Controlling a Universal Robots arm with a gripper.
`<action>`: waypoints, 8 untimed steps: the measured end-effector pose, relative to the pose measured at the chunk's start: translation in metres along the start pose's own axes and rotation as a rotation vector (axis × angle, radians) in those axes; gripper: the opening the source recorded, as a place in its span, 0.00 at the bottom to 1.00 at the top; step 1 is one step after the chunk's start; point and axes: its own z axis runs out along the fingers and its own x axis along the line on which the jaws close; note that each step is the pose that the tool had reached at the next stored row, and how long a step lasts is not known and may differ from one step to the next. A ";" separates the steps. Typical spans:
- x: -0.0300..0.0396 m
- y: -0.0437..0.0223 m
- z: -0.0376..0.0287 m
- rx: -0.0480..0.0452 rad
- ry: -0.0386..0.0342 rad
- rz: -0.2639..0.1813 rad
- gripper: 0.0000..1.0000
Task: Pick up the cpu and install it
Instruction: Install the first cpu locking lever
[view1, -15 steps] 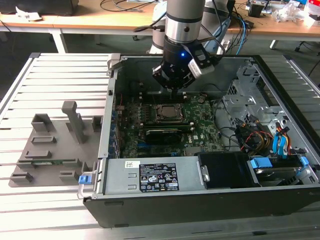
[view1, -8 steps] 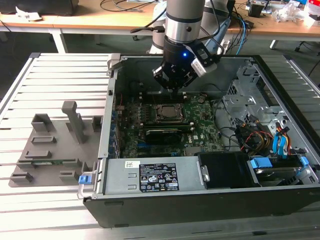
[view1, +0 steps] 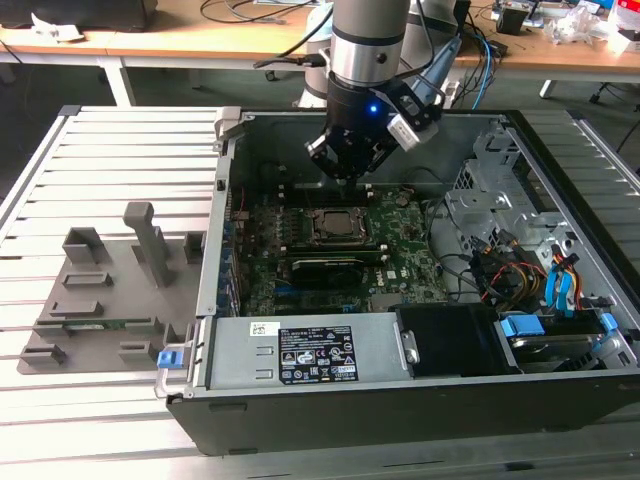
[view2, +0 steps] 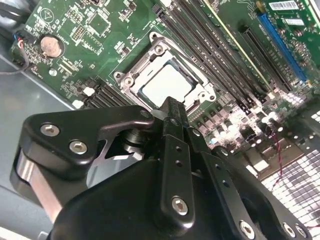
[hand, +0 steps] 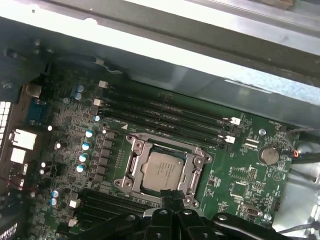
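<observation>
The cpu (hand: 160, 170), a small square chip with a pale silvery top, lies flat inside the metal-rimmed socket frame (hand: 131, 167) on the green motherboard (view1: 400, 262). It also shows as the cpu (view2: 167, 85) in the second wrist view and the cpu (view1: 330, 222) in the exterior view. My gripper (view1: 345, 178) hangs inside the open computer case, a little above the socket and toward the case's back wall. Its black fingers meet at a point with nothing between them, seen as the gripper (view2: 172, 106) and the gripper (hand: 172, 196) in both wrist views, beside the socket's edge.
The black computer case (view1: 330, 410) lies open on a slatted metal table (view1: 110, 150). Memory slots (hand: 165, 117) run beside the socket. A drive cage with coloured cables (view1: 530, 270) fills the exterior view's right. A grey fixture plate (view1: 110, 290) with upright holders lies at the left.
</observation>
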 end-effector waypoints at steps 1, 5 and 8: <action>0.0000 0.0000 0.0000 0.0000 -0.0003 -0.011 0.11; 0.0000 0.0000 0.0000 0.0001 -0.0019 -0.065 0.11; 0.0000 0.0000 0.0000 0.0001 -0.0034 -0.117 0.11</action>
